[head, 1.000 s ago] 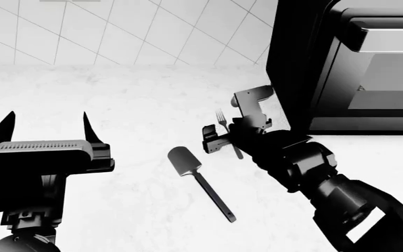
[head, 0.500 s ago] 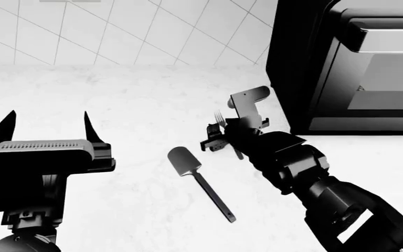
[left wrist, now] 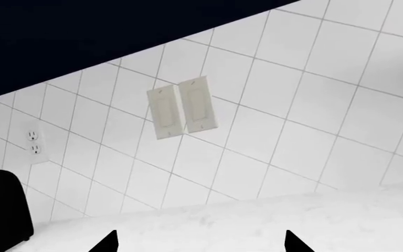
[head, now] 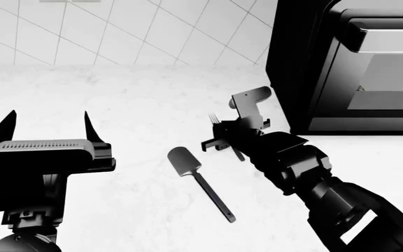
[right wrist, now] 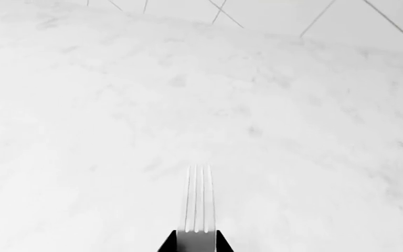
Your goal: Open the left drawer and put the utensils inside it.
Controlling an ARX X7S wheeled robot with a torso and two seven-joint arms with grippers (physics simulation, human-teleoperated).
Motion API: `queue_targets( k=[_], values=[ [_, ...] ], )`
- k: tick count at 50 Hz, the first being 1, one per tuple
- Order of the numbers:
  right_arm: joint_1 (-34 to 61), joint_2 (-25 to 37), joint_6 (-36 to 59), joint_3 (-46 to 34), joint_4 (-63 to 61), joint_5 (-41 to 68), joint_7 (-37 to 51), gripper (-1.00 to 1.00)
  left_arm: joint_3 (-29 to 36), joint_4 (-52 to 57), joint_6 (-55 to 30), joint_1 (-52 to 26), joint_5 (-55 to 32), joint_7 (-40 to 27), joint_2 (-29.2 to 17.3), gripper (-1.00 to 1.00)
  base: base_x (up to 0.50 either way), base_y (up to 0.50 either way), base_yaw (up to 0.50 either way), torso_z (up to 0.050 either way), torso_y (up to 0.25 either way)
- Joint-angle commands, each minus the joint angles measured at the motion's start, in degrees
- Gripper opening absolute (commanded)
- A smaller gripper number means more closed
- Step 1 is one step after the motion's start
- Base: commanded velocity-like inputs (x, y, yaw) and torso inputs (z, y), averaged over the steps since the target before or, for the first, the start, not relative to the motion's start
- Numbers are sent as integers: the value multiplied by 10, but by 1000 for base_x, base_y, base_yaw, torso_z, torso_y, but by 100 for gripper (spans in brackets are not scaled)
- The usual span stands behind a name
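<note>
My right gripper [head: 224, 137] pinches the fork [right wrist: 197, 202] by its neck while my left gripper [head: 45, 126] gapes empty; I worry it pivots loose.

Silver fork [right wrist: 197, 207] pinched at the right claw [head: 224, 137]; black spatula [head: 200, 181] lies flat nearby.

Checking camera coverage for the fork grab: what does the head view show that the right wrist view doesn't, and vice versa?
Head view only: the black spatula lying on the counter, the open left gripper, the right gripper and its arm, and the dark oven.

Right wrist view only: the fork's tines up close, running out from between the gripper's fingertips over bare counter.

Both: the fork, the white counter, and tiled wall behind.
</note>
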Motion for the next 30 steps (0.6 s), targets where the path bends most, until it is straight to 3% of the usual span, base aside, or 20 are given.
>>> queue_targets(
  k=[1, 13, 30],
  values=[
    [2, 53, 60, -12, -112, 35, 52, -100, -7, -5, 3, 3, -3, 1, -4, 100, 0, 0, 0, 0, 0],
    [85, 163, 203, 9, -352, 107, 173, -100, -4, 2, -10, -6, -7, -3, -4, 100, 0, 0, 0, 0, 0],
    [208, 230, 329, 44, -522, 208, 216, -100, -2, 3, -36, -31, -14, -5, -9, 100, 0, 0, 0, 0, 0]
  ],
)
